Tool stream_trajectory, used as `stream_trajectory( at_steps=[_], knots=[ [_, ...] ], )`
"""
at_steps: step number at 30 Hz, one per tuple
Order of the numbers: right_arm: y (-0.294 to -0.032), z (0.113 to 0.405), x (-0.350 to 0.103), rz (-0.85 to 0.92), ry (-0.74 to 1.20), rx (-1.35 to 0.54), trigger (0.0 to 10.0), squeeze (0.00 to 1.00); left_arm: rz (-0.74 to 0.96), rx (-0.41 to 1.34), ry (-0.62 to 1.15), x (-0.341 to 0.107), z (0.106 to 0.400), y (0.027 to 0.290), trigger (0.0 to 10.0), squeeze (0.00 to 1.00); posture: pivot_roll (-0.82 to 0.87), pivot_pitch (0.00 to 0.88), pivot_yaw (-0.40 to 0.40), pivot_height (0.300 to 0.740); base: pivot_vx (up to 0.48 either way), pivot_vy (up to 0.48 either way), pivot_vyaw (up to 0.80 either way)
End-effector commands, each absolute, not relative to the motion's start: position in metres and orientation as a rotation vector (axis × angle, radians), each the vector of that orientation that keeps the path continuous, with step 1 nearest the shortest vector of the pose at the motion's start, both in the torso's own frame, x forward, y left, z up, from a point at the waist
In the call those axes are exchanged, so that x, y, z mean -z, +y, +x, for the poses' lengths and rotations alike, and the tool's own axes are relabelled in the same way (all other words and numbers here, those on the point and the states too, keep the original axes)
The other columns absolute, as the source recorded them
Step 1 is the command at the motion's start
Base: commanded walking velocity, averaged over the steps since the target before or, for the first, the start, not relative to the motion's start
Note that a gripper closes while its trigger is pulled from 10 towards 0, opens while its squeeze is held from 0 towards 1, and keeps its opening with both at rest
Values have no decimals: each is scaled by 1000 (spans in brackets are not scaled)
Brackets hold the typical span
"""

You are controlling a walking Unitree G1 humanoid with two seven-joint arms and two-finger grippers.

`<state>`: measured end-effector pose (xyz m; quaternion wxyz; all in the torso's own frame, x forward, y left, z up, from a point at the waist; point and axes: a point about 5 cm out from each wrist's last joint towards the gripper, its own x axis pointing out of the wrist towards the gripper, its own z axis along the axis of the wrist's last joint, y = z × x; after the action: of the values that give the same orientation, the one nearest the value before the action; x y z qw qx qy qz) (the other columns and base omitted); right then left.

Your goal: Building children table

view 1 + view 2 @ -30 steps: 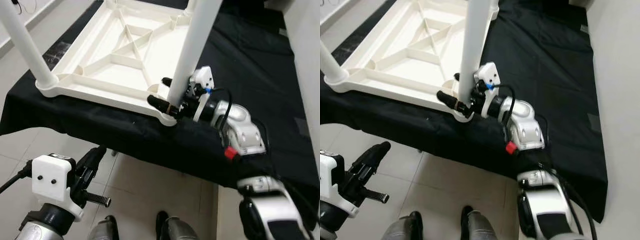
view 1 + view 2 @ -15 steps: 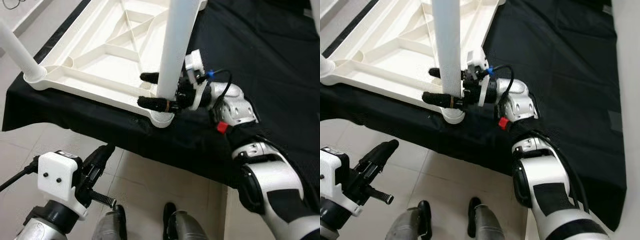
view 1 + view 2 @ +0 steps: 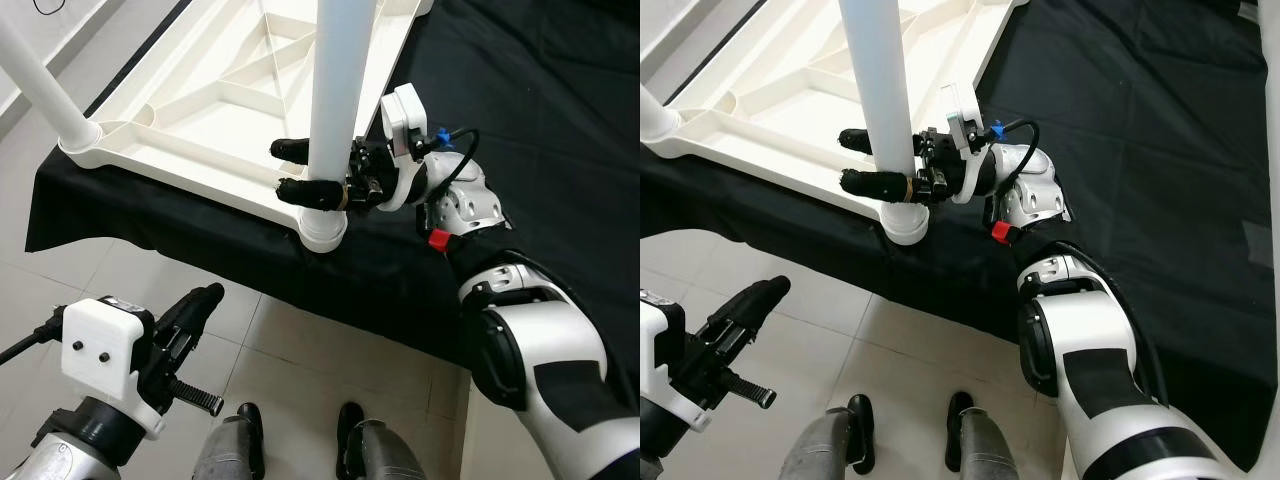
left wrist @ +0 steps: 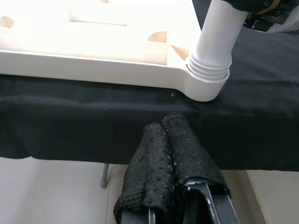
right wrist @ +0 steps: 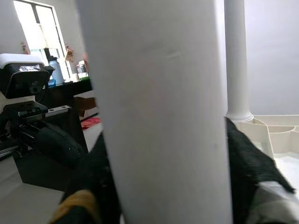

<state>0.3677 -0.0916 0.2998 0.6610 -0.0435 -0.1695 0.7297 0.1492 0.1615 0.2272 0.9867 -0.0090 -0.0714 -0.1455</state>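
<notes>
1. At the near corner of the upturned white tabletop (image 3: 190,110), which lies underside-up on a black cloth (image 3: 520,90), the right gripper (image 3: 312,170) has its two black fingers (image 3: 300,189) clamped on either side of a white table leg (image 3: 335,90); the grip sits low, just above the round corner socket (image 3: 323,228).

2. The leg stands upright in that socket; the left wrist view shows threaded rings (image 4: 208,65) at the joint, so the step in hand looks like screwing or seating the leg home; I judge it close to seated, though a few rings are exposed.

3. To do it well: keep the leg plumb over the socket, since a tilt would likely cross the thread; turn in short strokes, re-gripping low; the smooth plastic may slip between the fingers.

4. The socket overhangs close to the cloth's near edge; push down rather than outward, or the top could slide toward the floor.

5. Another leg (image 3: 45,80) stands at the left corner; the left gripper (image 3: 190,310) is held just beyond the near table edge, fingers pressed together, holding nothing; it could brace the rim.
</notes>
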Motion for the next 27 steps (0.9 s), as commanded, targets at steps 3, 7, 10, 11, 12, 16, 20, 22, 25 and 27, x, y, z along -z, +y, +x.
stream_trajectory(
  at_steps=[3, 7, 10, 11, 12, 16, 20, 22, 25, 27],
  knots=[
    [-87, 366, -301, -98, -401, -1677, 0, 0, -18, 302, -129, -227, 148, 161, 10000, 0, 406, 391, 9, 740, 0, 0, 0],
    [-91, 368, -296, -122, -396, -1636, 0, 0, -10, 307, -128, -229, 149, 161, 10000, 0, 386, 384, 2, 740, 0, 0, 0],
    [-108, 378, -271, -153, -284, -1340, 0, 0, -7, 291, -132, -229, 149, 162, 10000, 0, 290, 359, -59, 740, 0, 0, 0],
    [-108, 378, -271, -153, -284, -1340, 0, 0, -7, 291, -132, -229, 149, 162, 10000, 0, 290, 359, -59, 740, 0, 0, 0],
    [-108, 378, -271, -153, -284, -1340, 0, 0, -7, 291, -132, -229, 149, 162, 10000, 0, 290, 359, -59, 740, 0, 0, 0],
    [-181, 299, -175, -262, 75, -386, 0, 0, -112, 312, -148, -227, 158, 151, 10000, 0, 22, 258, -55, 740, 0, 0, 0],
    [-202, 267, -165, -295, 134, -175, 0, 0, -165, 326, -162, -228, 164, 147, 10000, 0, 11, 248, -48, 740, 0, 0, 0],
    [-204, 268, -167, -319, 113, -109, 0, 0, -213, 381, -204, -235, 175, 139, 10000, 0, -6, 205, -33, 740, 0, 0, 0],
    [-200, 283, -170, -319, 79, -90, 0, 0, -241, 426, -241, -241, 183, 132, 10000, 0, -1, 183, -36, 740, 0, 0, 0],
    [-197, 294, -173, -315, 57, -82, 0, 0, -248, 455, -260, -245, 188, 128, 10000, 0, -1, 183, -36, 740, 0, 0, 0]
  ],
)
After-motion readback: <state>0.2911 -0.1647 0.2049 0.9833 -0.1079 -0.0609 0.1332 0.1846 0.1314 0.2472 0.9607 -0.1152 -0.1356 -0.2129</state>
